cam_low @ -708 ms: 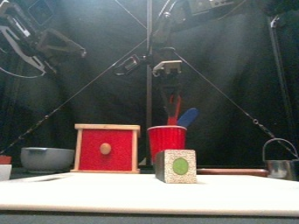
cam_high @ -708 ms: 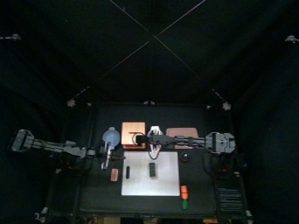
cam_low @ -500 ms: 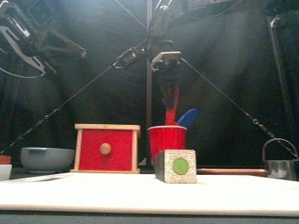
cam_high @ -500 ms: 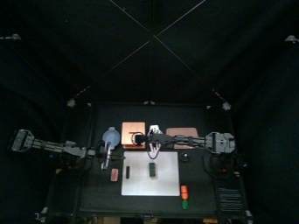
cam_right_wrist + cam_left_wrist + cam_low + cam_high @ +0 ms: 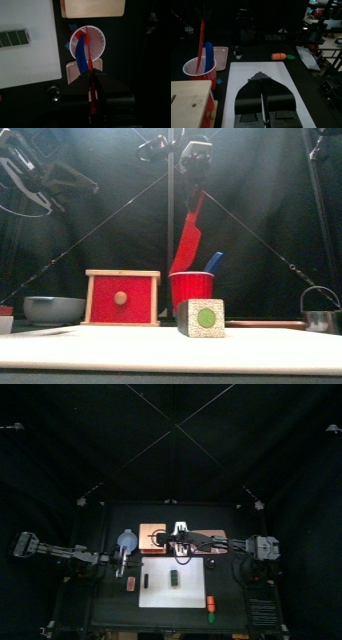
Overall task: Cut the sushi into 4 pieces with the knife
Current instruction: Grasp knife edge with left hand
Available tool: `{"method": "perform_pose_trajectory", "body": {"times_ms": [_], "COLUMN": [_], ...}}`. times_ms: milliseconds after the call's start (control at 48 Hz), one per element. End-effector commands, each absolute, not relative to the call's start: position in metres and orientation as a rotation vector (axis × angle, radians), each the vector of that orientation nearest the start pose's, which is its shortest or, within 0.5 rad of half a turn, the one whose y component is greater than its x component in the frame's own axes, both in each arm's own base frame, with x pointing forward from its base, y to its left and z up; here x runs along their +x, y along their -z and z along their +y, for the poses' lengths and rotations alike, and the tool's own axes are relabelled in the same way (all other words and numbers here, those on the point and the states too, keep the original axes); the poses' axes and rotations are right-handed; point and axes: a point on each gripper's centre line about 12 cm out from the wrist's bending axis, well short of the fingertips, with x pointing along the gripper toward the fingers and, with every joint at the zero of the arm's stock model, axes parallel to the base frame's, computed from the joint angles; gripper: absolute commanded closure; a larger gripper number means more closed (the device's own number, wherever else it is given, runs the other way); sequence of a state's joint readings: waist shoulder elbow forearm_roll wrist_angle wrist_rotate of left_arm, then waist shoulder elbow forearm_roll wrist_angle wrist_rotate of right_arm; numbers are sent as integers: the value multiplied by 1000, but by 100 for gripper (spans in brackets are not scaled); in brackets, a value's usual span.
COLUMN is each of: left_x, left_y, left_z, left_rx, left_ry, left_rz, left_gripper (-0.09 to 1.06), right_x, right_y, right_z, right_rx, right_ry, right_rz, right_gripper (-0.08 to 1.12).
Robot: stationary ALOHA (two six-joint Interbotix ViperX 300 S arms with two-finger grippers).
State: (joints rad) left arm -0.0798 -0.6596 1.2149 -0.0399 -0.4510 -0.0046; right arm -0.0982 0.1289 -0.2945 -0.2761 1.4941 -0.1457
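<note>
Hanging high above the red cup (image 5: pixel 191 288), the red knife (image 5: pixel 186 228) is pinched at its handle by the right gripper (image 5: pixel 197 176), whose jaws are closed tight on it. The blade slants down so that its tip is about level with the cup's rim, and whether it is fully clear cannot be told. A blue knife (image 5: pixel 213 261) leans in the same cup. The sushi (image 5: pixel 175 576) lies on the white cutting board (image 5: pixel 187 594), in front of the cup and well below the blade, uncut and touched by nothing. The left gripper (image 5: pixel 262 76) rests at the table's left side near the bowl (image 5: pixel 126 541), jaws pressed together with nothing between them. The first risk, as I judge it, is the cup — a sideways move begun too low could catch the rim with the tip and topple it, blue knife and all. Held only at one end and tilted, the knife may also swing or turn in the jaws and come down flat or off its line. With nothing bracing the sushi, a press from the blade could push it along the board or tip it over instead of parting the blocks.
</note>
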Motion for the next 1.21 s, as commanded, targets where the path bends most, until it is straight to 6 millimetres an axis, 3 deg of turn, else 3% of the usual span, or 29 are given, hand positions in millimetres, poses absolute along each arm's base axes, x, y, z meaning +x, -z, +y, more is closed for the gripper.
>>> {"method": "perform_pose_trajectory", "body": {"times_ms": [21, 271, 562, 938, 1208], "left_x": [237, 237, 237, 238, 238], "left_y": [-236, -237, -237, -239, -246], "left_z": [-17, -17, -17, -17, -15], "left_rx": [-36, -38, -42, -46, -46], "left_ry": [62, 61, 59, 56, 48], "left_rz": [78, 71, 71, 63, 0], "left_gripper": [74, 61, 59, 59, 59], "right_x": [400, 393, 380, 353, 336], "right_y": [-395, -413, -430, -419, -389], "right_z": [-62, -41, -33, -23, -12], "right_rx": [-269, -305, -255, -197, -157], "right_ry": [203, 167, 189, 166, 87], "right_rz": [1239, 1141, 999, 782, 543], "right_gripper": [89, 89, 89, 89, 89]}}
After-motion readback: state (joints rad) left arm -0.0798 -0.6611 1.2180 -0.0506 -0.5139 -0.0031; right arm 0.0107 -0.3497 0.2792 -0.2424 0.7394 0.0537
